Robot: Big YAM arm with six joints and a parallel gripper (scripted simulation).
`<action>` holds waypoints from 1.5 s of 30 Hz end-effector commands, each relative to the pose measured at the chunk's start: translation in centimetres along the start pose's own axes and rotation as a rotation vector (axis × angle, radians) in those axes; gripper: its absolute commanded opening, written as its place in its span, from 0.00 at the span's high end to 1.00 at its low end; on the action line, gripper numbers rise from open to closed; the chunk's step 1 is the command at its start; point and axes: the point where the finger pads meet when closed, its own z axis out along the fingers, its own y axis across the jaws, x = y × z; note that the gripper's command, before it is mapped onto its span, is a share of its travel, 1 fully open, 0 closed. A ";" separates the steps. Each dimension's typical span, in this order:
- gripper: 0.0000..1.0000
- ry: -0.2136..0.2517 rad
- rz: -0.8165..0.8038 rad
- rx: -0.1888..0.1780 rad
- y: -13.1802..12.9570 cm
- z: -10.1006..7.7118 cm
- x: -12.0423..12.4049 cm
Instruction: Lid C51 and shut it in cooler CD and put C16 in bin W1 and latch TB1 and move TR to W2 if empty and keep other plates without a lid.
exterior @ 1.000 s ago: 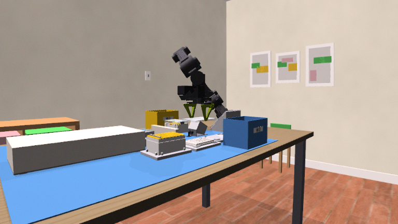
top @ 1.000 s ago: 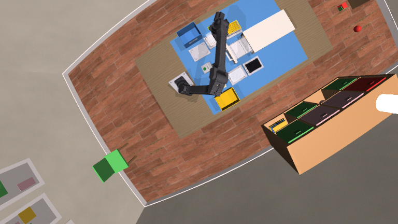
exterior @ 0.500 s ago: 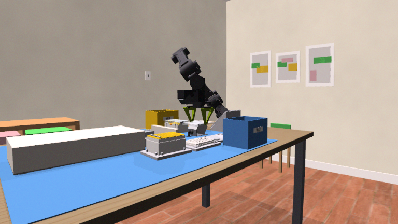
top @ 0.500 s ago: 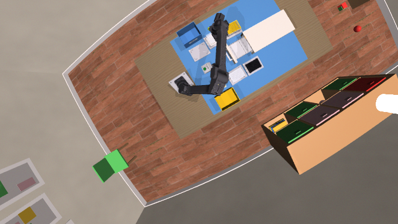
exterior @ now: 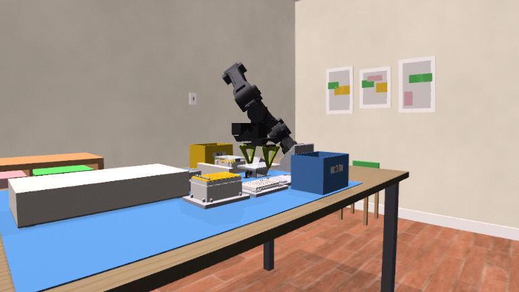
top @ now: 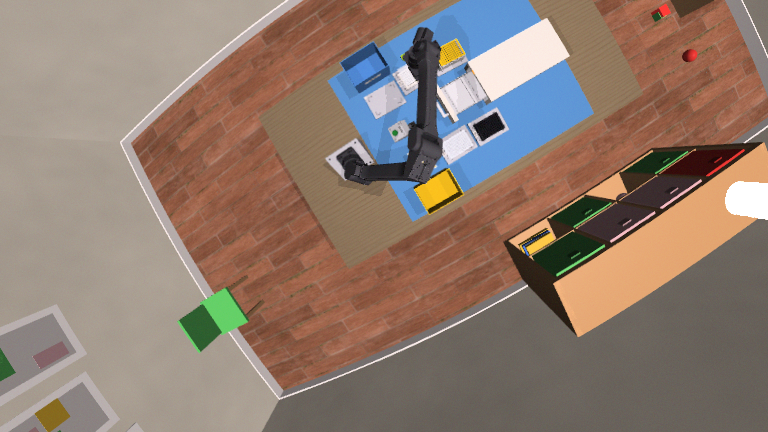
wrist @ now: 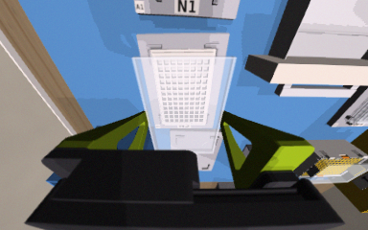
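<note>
My gripper is shut on the clear plate lid, gripping its long sides and holding it flat and right way up. The lid hangs a little above a white assay plate in its nest, beside a grey label reading N1. The side view shows the gripper low over the bench with the lid under it. A second white plate and the black plate sit side by side in nests. The arm hides the gripper in the top view.
The blue bin and the yellow bin stand on the mat. The long white cooler has its drawer pulled out. A tip rack with yellow tips, the lid park and the green key are nearby.
</note>
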 end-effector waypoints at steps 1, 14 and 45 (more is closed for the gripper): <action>1.00 -0.006 -0.015 0.001 0.5 0.9 0.1; 1.00 0.000 -0.009 0.001 0.2 2.6 0.0; 1.00 -0.012 -0.019 0.000 0.7 4.3 0.2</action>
